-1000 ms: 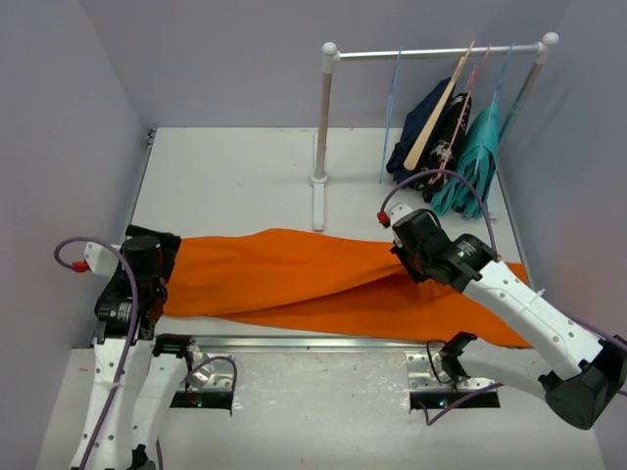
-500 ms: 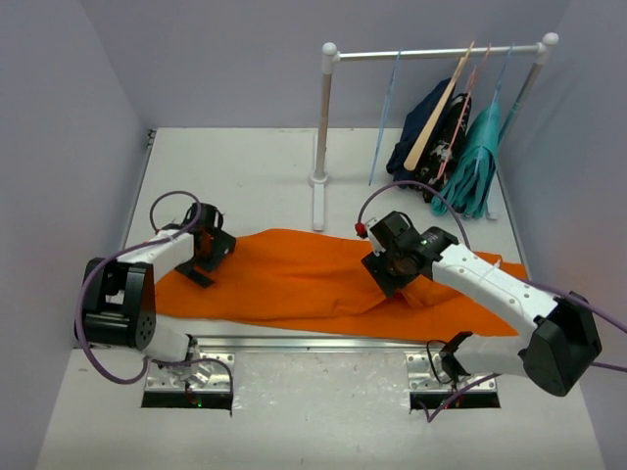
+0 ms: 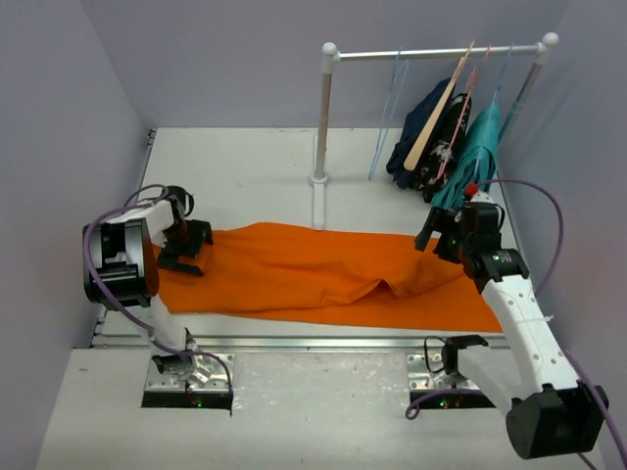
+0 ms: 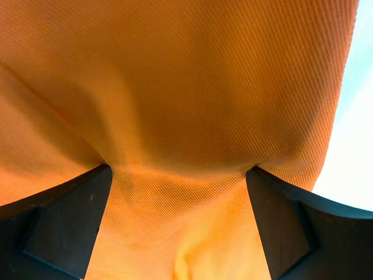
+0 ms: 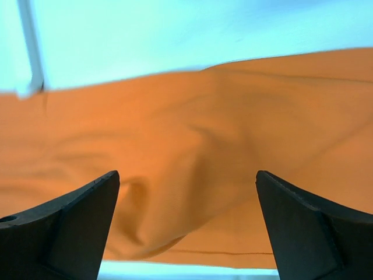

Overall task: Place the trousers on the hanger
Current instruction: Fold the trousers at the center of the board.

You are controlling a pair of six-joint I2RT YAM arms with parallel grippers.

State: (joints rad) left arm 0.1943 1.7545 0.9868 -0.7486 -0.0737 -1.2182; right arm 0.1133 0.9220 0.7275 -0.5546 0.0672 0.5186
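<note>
The orange trousers [image 3: 313, 274] lie spread out lengthwise across the table, with a raised fold [image 3: 397, 284] right of the middle. My left gripper [image 3: 184, 249] is open at their left end. In the left wrist view its jaws [image 4: 179, 175] press down on the orange cloth [image 4: 175, 87], which bulges between them. Over the right part of the trousers hovers my right gripper [image 3: 438, 243], also open; its wrist view shows wide jaws [image 5: 186, 175] above the cloth [image 5: 204, 140], holding nothing. The pale blue wire hanger [image 3: 385, 122] hangs bare on the rail.
A white clothes rack [image 3: 323, 127] stands at the back, its foot [image 3: 317, 208] just behind the trousers. On its rail hang a tan wooden hanger [image 3: 436, 110], a pink wire hanger [image 3: 472, 83], a navy garment [image 3: 419, 132] and a teal garment [image 3: 477, 155] close to my right gripper.
My right gripper has opened, let go of the trousers and swung right toward the rack. The cloth has dropped but keeps a raised fold. My left gripper has come out to the trousers' left end.
</note>
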